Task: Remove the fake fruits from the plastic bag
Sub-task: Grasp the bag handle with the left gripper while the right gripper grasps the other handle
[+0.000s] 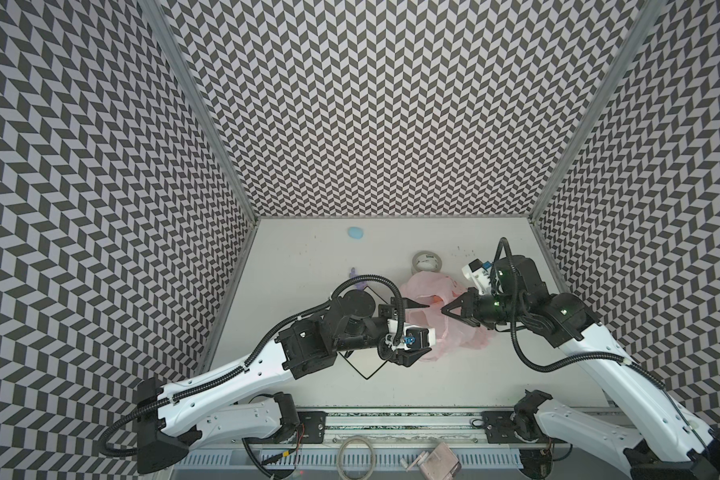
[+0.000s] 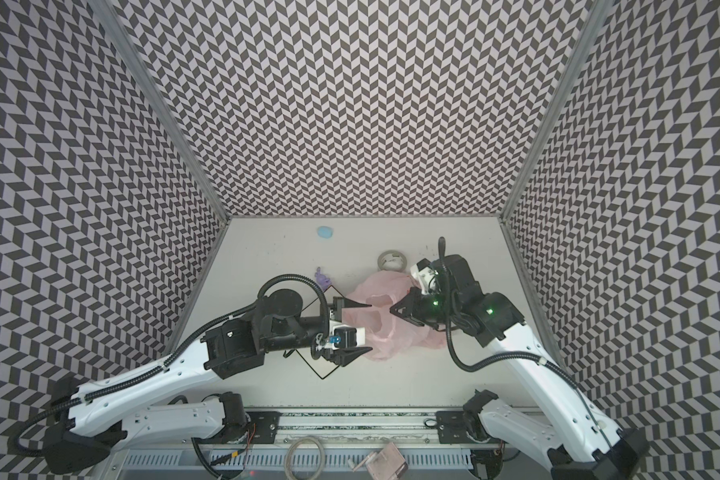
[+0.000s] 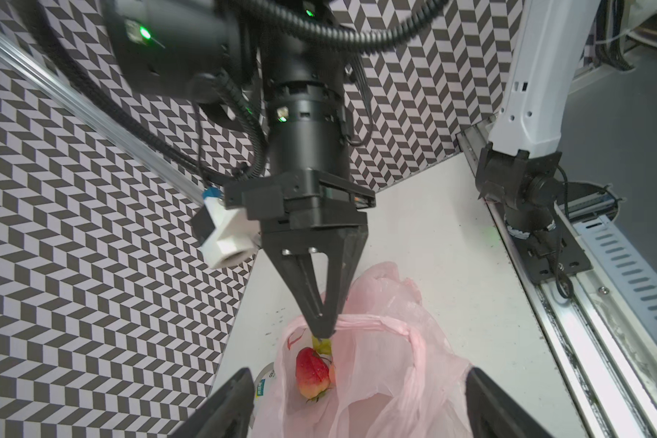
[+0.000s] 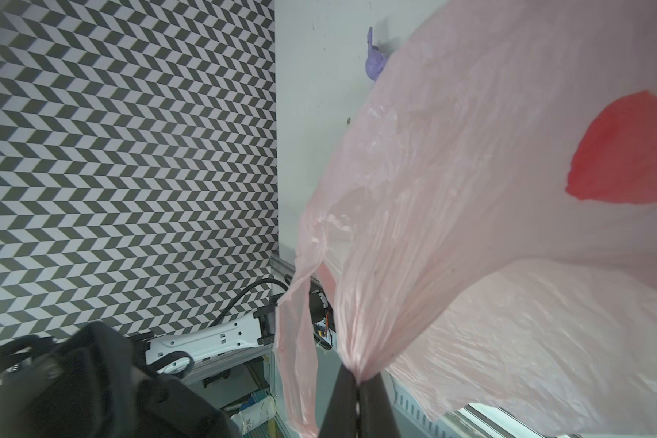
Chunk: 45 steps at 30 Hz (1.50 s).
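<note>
The pink plastic bag (image 1: pixel 422 286) (image 2: pixel 381 336) lies crumpled at mid-table between both grippers. My right gripper (image 1: pixel 444 310) (image 2: pixel 392 310) (image 4: pixel 357 381) is shut on a bunched edge of the bag (image 4: pixel 471 227) at its mouth, and its tip (image 3: pixel 321 333) also shows in the left wrist view. My left gripper (image 1: pixel 422 330) (image 2: pixel 364 328) (image 3: pixel 357 409) stands wide open facing the bag's mouth (image 3: pixel 395 379), holding nothing. Inside lies a red-yellow strawberry (image 3: pixel 312 373), with a yellow-green bit (image 3: pixel 322 346) above it. An orange fruit (image 1: pixel 436 299) shows in the opening. Other fruits are hidden.
A grey tape roll (image 1: pixel 427 262) (image 2: pixel 391 261) sits just behind the bag. A purple figure (image 1: pixel 355 274) (image 2: pixel 321 277) (image 4: pixel 374 64) stands behind my left arm. A light blue blob (image 1: pixel 355 233) (image 2: pixel 324 232) lies far back. Patterned walls close three sides.
</note>
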Tool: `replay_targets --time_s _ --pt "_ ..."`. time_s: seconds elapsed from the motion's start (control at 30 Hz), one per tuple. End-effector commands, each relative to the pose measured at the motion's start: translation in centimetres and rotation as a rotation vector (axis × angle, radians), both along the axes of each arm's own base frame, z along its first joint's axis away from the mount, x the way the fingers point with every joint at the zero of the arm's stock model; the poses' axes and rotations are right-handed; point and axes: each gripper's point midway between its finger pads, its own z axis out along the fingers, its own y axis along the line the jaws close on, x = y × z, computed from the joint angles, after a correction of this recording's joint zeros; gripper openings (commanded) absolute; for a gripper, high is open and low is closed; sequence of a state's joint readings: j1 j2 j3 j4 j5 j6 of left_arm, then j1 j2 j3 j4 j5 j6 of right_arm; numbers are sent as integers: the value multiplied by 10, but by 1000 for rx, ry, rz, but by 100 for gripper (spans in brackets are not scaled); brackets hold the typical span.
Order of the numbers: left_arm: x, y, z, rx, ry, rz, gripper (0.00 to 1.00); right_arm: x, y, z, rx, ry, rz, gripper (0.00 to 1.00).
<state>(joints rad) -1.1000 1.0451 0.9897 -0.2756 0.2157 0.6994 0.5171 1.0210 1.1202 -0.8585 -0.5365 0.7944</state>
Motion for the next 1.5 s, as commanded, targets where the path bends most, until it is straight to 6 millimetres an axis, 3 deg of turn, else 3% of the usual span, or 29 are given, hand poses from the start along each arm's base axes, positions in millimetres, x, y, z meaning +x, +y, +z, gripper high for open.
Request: replay_targets --time_s 0.0,0.17,0.3,0.47,0.63,0.73,0.77,0.9,1.03,1.17,1.33,1.47 --pt "4 2 7 30 -95 1 85 8 9 28 58 -47 1 1" --pt "14 2 -1 69 -136 39 82 13 11 40 87 -37 -29 1" --pt "28 1 -7 79 -169 100 69 15 13 46 117 -33 -45 0" --pt "35 -1 1 52 -202 132 55 15 12 44 113 -20 -56 0" --pt "31 -2 2 49 -192 107 27 20 13 48 123 -33 -68 0" --pt "29 -2 5 28 -172 110 4 22 10 55 120 -65 -82 17" --pt "29 -3 8 8 -159 116 0 23 8 58 117 -83 -93 24" --pt "30 -1 27 -149 -63 167 0 29 -10 83 91 -226 -164 48" --pt "42 12 49 -407 161 307 0 29 -38 104 0 -405 -231 57" --pt "58 27 46 -594 425 457 0 24 -50 88 -116 -463 -194 57" --pt "69 44 28 -771 745 555 0 15 -43 65 -174 -461 -88 53" --pt "72 57 23 -886 871 589 0 8 -31 52 -211 -477 -3 50"
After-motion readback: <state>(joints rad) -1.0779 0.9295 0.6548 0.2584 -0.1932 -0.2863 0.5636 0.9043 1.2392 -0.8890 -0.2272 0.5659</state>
